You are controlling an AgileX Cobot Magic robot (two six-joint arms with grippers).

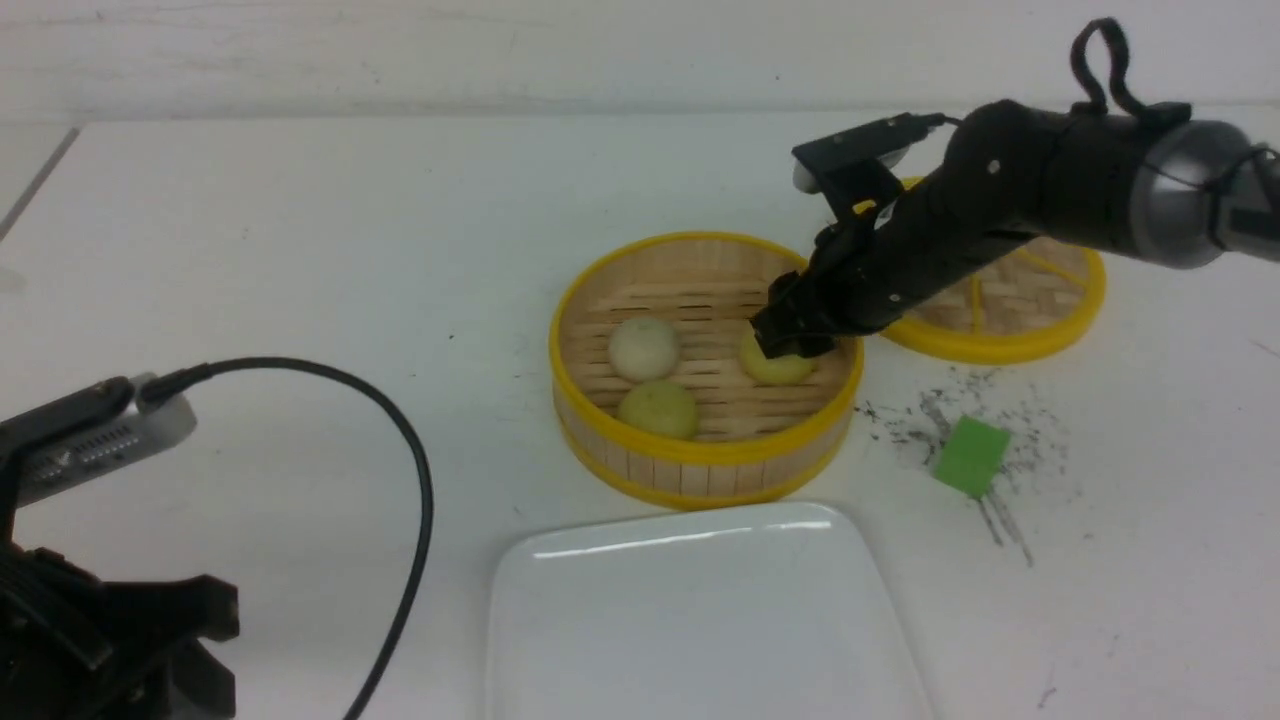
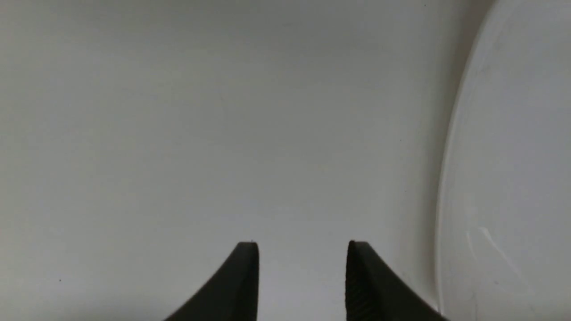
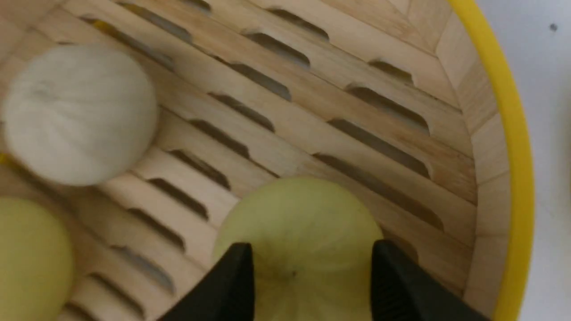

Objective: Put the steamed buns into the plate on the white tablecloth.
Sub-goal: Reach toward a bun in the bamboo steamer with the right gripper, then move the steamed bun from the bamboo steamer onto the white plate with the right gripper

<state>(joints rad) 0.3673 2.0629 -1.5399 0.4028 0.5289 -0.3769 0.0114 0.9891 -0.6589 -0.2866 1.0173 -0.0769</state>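
The white tablecloth (image 1: pixel 300 250) fills nearly the whole front view, with grey specks and scuffs at right of centre. On it, at the bottom centre of the frame, lies the plate (image 1: pixel 700 620) — glossy, white, rounded-square, bare. Just above it, near but not touching, stands a round bamboo steamer basket (image 1: pixel 700 455) with a yellow rim. Its flat yellow-rimmed lid (image 1: pixel 1000 345) lies at the upper right, partly hidden behind the right arm.

That arm reaches in from the right edge and dips into the basket. The right gripper (image 1: pixel 790 340) is released, its 2 jaws spread wide on either side of the top of 1 yellow-green bun (image 1: pixel 785 368); whether the pads touch it cannot be told. The left gripper (image 2: pixel 303 249), seen in the left wrist view, is also released, with only bare cloth between its jaws and the plate's rim just beside it. A black cable (image 1: pixel 400 450) loops across the lower left.

All 3 steamed buns sit on the basket's slatted floor — the straddled bun at right, an off-white bun (image 1: pixel 644 347) at left, and a second yellow-green bun (image 1: pixel 658 408) toward the front wall.

A small green cube (image 1: pixel 971 456) rests on the scuffed patch to the right of the basket.
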